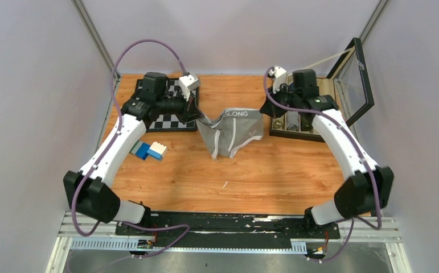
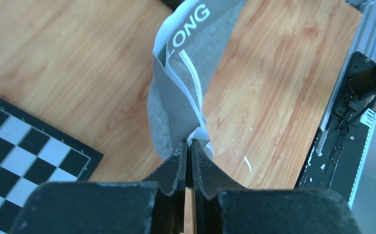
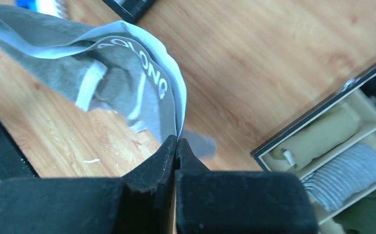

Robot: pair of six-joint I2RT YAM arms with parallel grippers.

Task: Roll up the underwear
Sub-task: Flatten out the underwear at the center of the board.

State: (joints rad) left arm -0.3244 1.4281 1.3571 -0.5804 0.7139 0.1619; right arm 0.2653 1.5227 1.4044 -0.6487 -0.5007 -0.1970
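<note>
Grey underwear (image 1: 231, 132) with a pale waistband printed in white letters hangs stretched between both grippers above the wooden table (image 1: 217, 182). My left gripper (image 1: 201, 117) is shut on the waistband's left end; in the left wrist view the cloth (image 2: 181, 83) runs straight out from the pinched tips (image 2: 189, 142). My right gripper (image 1: 264, 109) is shut on the right end; the right wrist view shows the waistband (image 3: 142, 73) curving into its closed tips (image 3: 177, 140). The lower part of the garment droops toward the table.
A chessboard (image 1: 171, 114) lies at the back left under the left arm. Blue and white blocks (image 1: 148, 150) sit in front of it. An open black-framed box (image 1: 319, 114) holding rolled fabrics stands at the back right, lid raised. A small white scrap (image 1: 225, 184) lies mid-table.
</note>
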